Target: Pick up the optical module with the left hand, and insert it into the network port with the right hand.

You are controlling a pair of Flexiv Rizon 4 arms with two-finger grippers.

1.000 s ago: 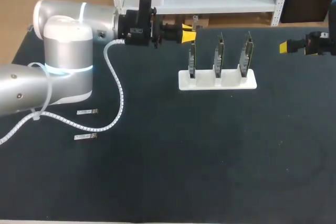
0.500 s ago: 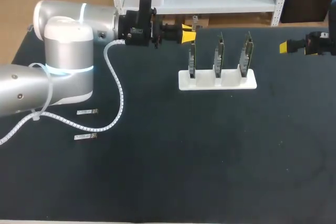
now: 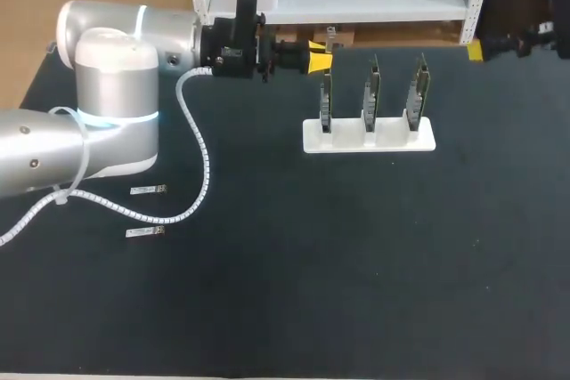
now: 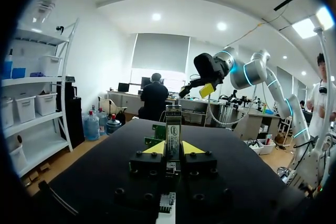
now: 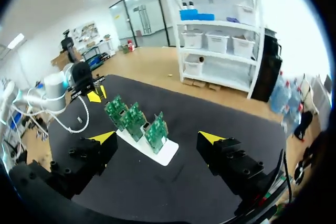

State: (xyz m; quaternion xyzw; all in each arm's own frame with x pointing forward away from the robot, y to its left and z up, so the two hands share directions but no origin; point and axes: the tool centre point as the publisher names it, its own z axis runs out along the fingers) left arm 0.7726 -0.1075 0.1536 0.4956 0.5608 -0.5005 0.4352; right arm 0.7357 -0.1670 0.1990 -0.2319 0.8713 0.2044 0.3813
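The optical module (image 4: 173,129), bearing a small printed label, was clamped between the left jaws at upper centre of the head view, near the white card holder (image 3: 369,138). The right jaws were spread wide, nothing gripped, at upper right.

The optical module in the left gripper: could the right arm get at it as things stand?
Probably yes. The optical module sticks out beyond the left gripper, its far end free, and the right gripper is open. Only the circuit boards stand near the way across.
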